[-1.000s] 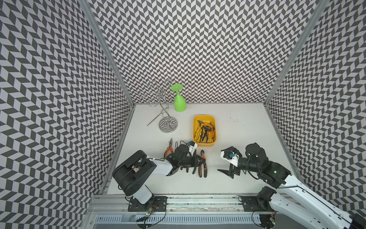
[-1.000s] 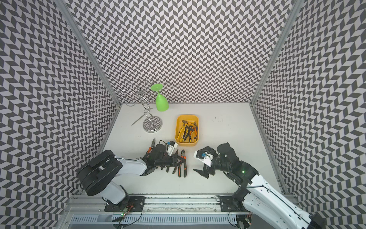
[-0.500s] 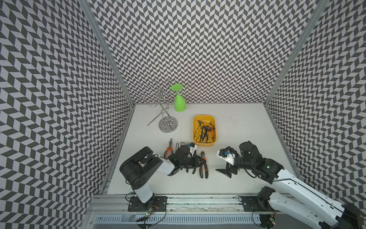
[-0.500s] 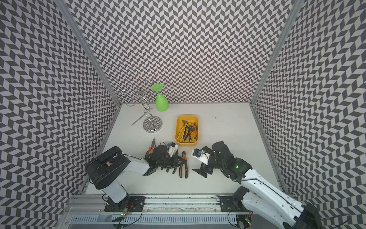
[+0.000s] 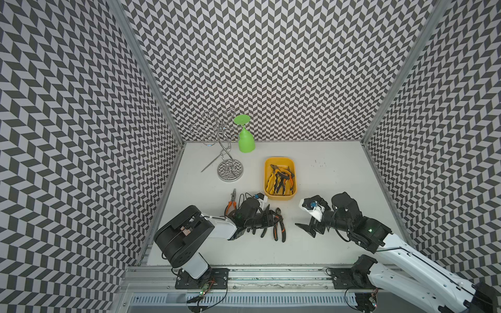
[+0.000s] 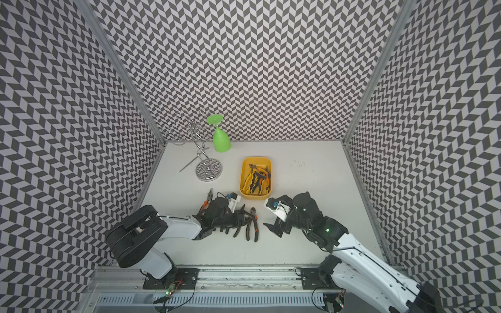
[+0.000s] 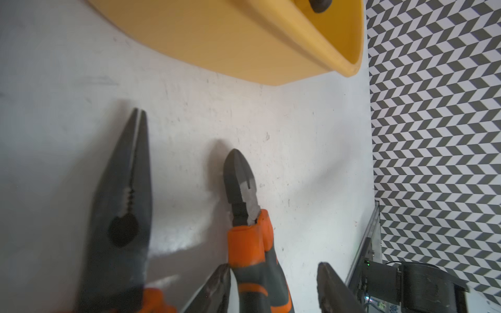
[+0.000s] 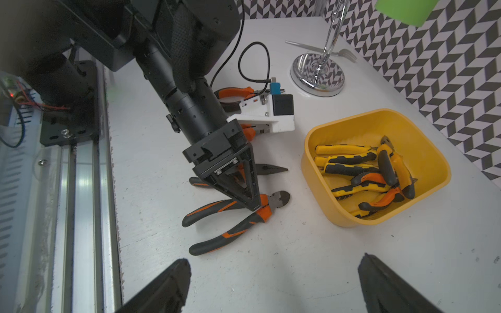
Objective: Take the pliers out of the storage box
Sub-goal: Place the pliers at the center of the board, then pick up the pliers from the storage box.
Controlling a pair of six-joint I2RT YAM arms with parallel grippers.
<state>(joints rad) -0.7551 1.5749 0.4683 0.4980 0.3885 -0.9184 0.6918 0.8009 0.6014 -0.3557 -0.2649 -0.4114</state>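
The yellow storage box (image 5: 279, 199) (image 6: 255, 197) (image 7: 244, 40) (image 8: 322, 200) stands mid-table with several pliers (image 5: 279, 180) (image 6: 256, 180) (image 8: 366, 173) heaped inside, yellow-and-black and orange-and-black. Four orange-handled pliers lie on the table in front of it: cutters (image 5: 279, 229) (image 7: 241, 184) (image 8: 235, 216), a needle-nosed pair (image 7: 124, 203) (image 8: 271, 169), and two others farther left (image 5: 231, 203). My left gripper (image 5: 269, 219) (image 7: 273, 290) (image 8: 253, 200) stands open astride the cutters' handles, with a gap at one finger. My right gripper (image 5: 309, 223) (image 8: 273, 284) hovers open and empty right of them.
A chrome glass rack (image 5: 230, 169) with a green glass (image 5: 245, 138) hung upside down stands at the back left, a fork (image 8: 320, 50) lying beside its base. Patterned walls close three sides. A metal rail (image 5: 271, 271) runs along the front edge.
My left gripper's jaws have spread apart over the cutters, which now rest on the table. The right gripper has drifted slightly toward the back, still wide open.
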